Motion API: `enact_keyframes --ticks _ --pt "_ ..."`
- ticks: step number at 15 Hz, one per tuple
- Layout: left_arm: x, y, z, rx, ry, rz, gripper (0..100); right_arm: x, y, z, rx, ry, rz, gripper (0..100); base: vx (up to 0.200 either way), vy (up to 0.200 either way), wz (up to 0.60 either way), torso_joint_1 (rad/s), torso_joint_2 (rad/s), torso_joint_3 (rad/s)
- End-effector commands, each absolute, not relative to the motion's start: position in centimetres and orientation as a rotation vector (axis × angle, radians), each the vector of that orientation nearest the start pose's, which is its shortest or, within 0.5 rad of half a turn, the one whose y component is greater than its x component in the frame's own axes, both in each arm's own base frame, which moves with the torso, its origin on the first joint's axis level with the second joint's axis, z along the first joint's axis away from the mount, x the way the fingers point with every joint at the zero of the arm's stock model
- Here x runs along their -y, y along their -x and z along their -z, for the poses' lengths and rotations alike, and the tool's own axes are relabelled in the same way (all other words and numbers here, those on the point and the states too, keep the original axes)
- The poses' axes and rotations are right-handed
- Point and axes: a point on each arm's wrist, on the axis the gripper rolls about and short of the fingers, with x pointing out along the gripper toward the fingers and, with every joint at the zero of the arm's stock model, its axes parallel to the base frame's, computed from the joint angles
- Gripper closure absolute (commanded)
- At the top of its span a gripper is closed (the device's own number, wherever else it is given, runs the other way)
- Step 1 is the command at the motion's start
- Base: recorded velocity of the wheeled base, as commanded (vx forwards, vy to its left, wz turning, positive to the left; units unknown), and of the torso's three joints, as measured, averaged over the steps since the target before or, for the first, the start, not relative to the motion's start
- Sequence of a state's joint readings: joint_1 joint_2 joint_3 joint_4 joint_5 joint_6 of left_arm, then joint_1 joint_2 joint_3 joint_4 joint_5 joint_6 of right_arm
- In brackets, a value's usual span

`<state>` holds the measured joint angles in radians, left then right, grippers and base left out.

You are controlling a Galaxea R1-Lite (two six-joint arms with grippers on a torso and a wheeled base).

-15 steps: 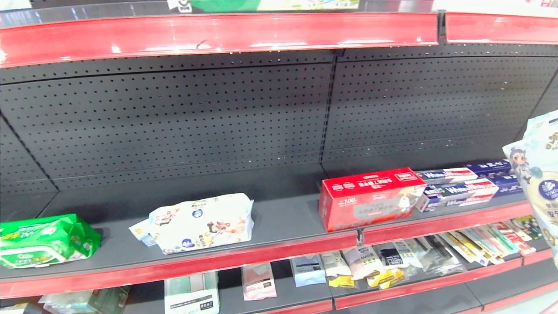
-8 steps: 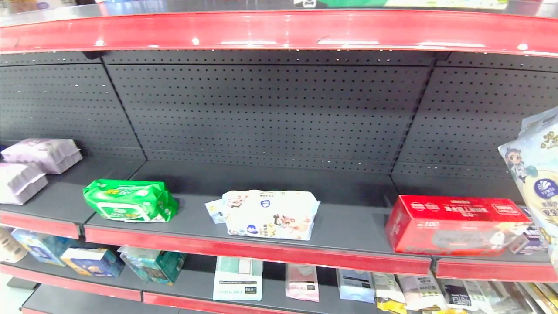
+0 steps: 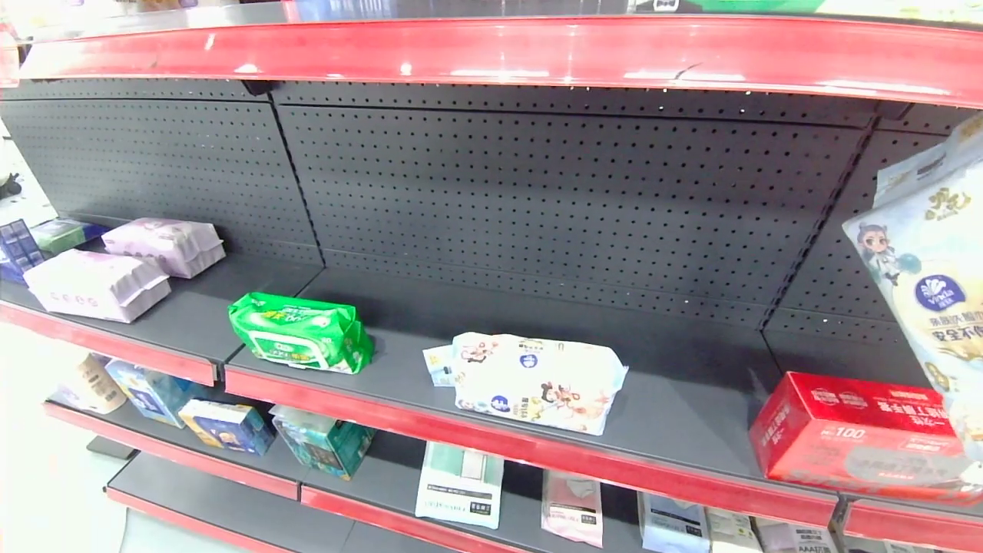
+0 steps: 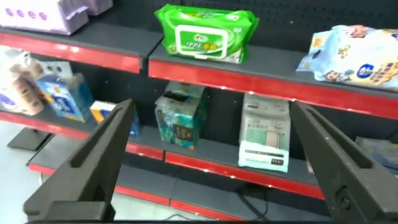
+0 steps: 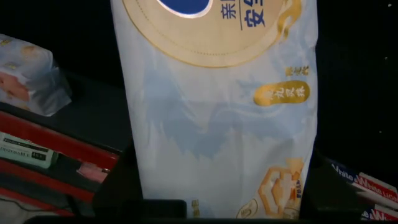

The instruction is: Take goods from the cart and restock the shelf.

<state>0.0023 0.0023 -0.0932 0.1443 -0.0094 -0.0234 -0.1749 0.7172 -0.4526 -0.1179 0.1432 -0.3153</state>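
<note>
View swung left along shelf, right pincer still clamping pale pack, left pincer spread empty.

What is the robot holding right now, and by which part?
The right claw grips a pale blue pack at its lower end, one finger on each side of it. The left claw is open and holds nothing.

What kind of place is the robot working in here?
Most likely a shop aisle, such as a supermarket. The long shelf has red front strips and a black perforated back panel, and packaged goods such as a green pack and a red box lie on it.
</note>
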Motion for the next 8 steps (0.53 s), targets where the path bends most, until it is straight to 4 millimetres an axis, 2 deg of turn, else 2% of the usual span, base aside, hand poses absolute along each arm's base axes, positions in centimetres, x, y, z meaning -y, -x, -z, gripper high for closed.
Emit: enact_keyframes --ticks 1,2,4,6,7,8 --pt "0.1 2.7 -8.3 -0.017 0.026 0.03 0 0.4 -8.4 -21.3 -0.191 0.294 -0.093 100 0.0 0.0 0.0 0.0 0.0 0.0" --pt "0.1 2.3 -8.3 0.056 0.023 0.057 0 -0.1 -9.3 -21.3 -0.215 0.294 -0.152 100 0.0 0.0 0.0 0.0 0.0 0.0" --pt "0.1 2.3 -8.2 0.061 0.015 0.056 0 -0.4 -10.7 -20.8 -0.265 0.289 -0.195 100 0.0 0.0 0.0 0.0 0.0 0.0" --pt "-0.3 2.3 -8.2 0.064 0.042 -0.121 0 -0.8 -12.8 -20.4 -0.295 0.292 -0.232 100 0.0 0.0 0.0 0.0 0.0 0.0" --pt "-0.3 2.3 -8.2 0.064 0.042 -0.121 0 -0.8 -12.8 -20.4 -0.295 0.292 -0.232 100 0.0 0.0 0.0 0.0 0.0 0.0" --pt "-0.3 2.3 -8.2 0.059 0.059 -0.15 0 -0.9 -14.2 -20.2 -0.285 0.293 -0.238 100 0.0 0.0 0.0 0.0 0.0 0.0"
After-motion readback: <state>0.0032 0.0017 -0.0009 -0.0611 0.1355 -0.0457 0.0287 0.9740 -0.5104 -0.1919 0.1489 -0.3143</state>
